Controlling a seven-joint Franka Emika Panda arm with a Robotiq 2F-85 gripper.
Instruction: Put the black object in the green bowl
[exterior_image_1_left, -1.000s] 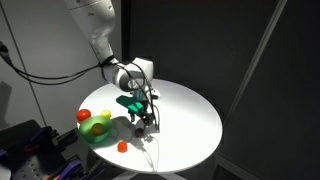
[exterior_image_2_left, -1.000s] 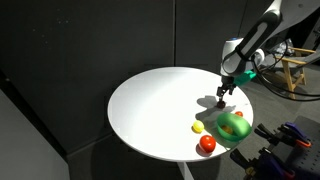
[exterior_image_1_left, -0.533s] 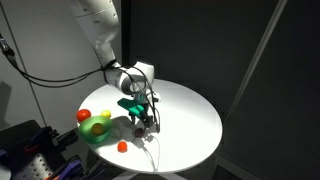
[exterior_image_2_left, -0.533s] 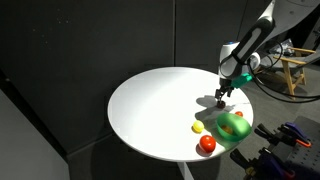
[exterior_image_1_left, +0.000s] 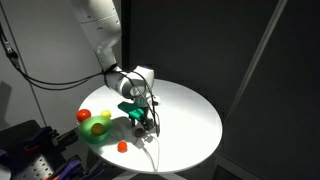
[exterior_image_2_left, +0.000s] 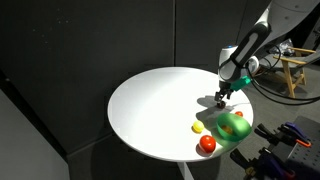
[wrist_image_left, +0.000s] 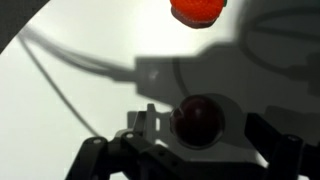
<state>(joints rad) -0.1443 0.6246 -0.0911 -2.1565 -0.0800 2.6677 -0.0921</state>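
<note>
The black object (wrist_image_left: 200, 120), a dark roundish lump, lies on the white table between my fingers in the wrist view. My gripper (wrist_image_left: 204, 132) is open above it, with a small gap on each side. In both exterior views the gripper (exterior_image_1_left: 146, 122) (exterior_image_2_left: 221, 99) is lowered toward the table top, with the black object showing below it. The green bowl (exterior_image_1_left: 101, 136) (exterior_image_2_left: 236, 128) sits near the table edge, close beside the gripper, with a fruit in it.
A small red-orange ball (exterior_image_1_left: 122, 146) (wrist_image_left: 198, 8) lies near the bowl. A red tomato-like fruit (exterior_image_1_left: 84, 116) (exterior_image_2_left: 207, 144) and a yellow fruit (exterior_image_2_left: 198, 127) lie by the bowl. The round white table (exterior_image_2_left: 150, 110) has a nearby edge.
The arm has moved down toward the black object. The gripper is lower over the same spot, and the objects have not moved.
</note>
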